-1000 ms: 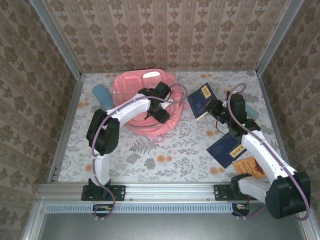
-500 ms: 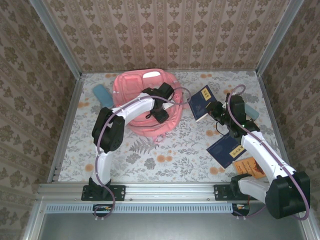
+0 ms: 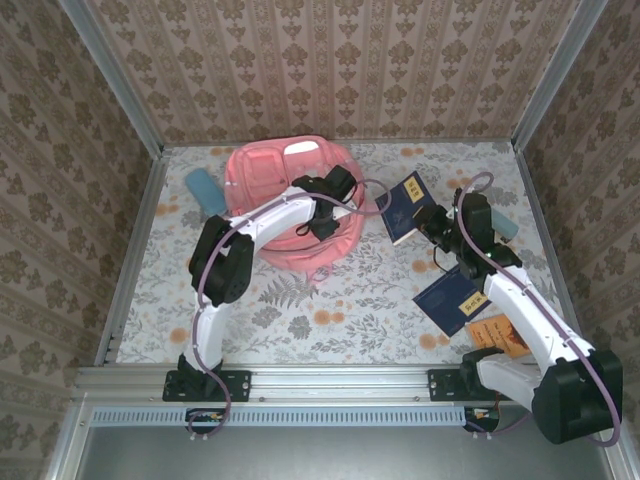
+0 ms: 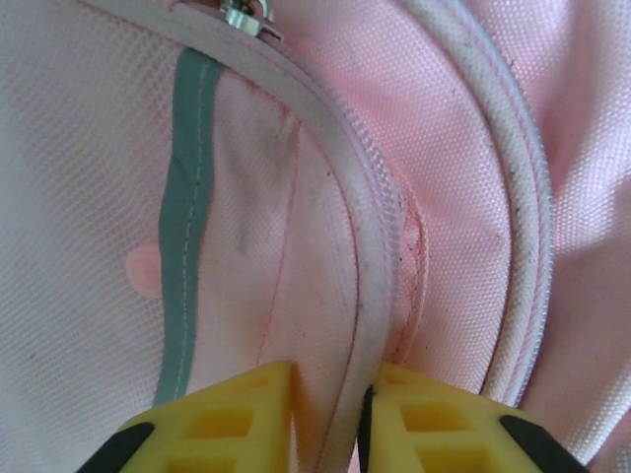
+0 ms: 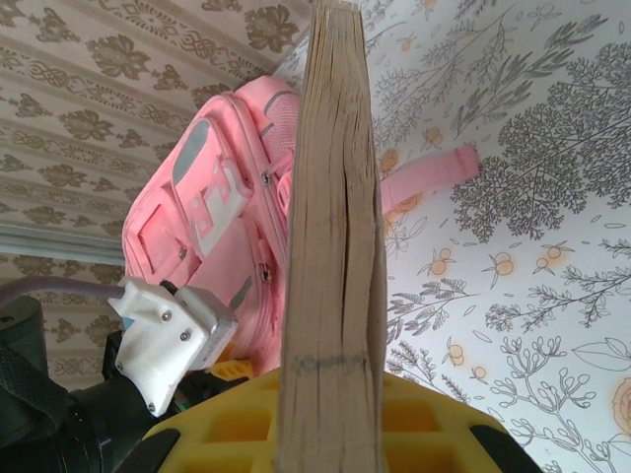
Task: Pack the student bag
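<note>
The left gripper (image 4: pixel 330 392) has its yellow fingers still closing on the zip edge of the student bag (image 3: pixel 272 168), with the pale zipper band running up between them. I judge the pinch is meant to lift that flap and hold the mouth open. The bag lies flat at upper centre of the top view, near the back wall. At centre right, the right gripper (image 5: pixel 330 402) clamps a dark blue book (image 3: pixel 403 203) edge-on, page edges upright, near the bag, probably so it can slide into a gap. A second blue book (image 3: pixel 452 298) and an orange book (image 3: pixel 500 333) lie at lower right
</note>
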Controlling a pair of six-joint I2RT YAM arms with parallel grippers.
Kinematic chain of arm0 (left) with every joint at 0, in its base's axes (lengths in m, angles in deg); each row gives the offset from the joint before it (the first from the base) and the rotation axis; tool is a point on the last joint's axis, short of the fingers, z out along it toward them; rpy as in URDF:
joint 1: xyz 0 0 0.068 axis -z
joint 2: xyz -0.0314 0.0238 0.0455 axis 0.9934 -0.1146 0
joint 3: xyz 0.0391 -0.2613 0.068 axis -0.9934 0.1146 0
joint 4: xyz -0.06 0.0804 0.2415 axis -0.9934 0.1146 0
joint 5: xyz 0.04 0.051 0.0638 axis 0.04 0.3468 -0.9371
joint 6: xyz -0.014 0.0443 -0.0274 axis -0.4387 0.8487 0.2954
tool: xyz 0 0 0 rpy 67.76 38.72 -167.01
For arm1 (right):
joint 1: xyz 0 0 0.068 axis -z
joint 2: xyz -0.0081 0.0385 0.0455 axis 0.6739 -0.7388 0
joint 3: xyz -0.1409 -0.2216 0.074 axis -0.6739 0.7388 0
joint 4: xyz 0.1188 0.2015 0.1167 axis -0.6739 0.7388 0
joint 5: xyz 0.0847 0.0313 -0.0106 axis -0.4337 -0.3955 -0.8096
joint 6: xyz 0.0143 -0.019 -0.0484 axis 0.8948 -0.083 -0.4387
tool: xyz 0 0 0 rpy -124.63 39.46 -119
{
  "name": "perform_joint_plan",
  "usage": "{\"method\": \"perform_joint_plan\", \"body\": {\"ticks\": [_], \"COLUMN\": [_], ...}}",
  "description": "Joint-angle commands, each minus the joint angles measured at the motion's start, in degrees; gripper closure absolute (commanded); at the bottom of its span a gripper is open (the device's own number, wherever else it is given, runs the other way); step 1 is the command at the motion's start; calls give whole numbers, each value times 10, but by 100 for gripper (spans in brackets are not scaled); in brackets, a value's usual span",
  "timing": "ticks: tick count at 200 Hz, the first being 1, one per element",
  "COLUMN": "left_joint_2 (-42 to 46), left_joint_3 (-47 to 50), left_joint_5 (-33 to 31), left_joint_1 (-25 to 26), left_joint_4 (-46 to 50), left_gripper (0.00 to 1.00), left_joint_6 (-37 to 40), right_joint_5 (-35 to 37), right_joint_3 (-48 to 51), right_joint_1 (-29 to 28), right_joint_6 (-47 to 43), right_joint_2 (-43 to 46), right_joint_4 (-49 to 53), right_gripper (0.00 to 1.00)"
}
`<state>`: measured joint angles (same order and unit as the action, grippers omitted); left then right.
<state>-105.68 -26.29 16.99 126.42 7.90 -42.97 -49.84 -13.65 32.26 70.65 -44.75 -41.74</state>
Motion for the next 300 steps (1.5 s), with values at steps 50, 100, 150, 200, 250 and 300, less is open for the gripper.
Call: {"method": "perform_joint_plan", "body": {"ticks": [50,100,150,200,250,300], "left_joint_2": [177,216,220,247,267,268], "left_joint_3": [44,60,58,70,69,56], "left_joint_5": [-101,-131,-115,-130,-109,-108], "left_joint_1": [18,27,33,36,35,35], "left_joint_4": [-206,-334,-344,-347,-337,-323], "left_gripper": [88,94,94,95,96,96], "left_joint_6": [10,4,-10,-34,-66,-75], "right_joint_5": [36,-81,-106,-93,-32,22], "right_joint_3": [2,28,29,-20,-107,-204], "right_joint_1": [1,-10,-94,-145,-184,-185], "right_joint_6": [-22,11,67,140,190,201], "right_joint_2": [73,78,-8,-173,-329,-465], "right_joint_4": [35,-36,-143,-307,-389,-452], "right_gripper": [91,91,90,91,92,90]}}
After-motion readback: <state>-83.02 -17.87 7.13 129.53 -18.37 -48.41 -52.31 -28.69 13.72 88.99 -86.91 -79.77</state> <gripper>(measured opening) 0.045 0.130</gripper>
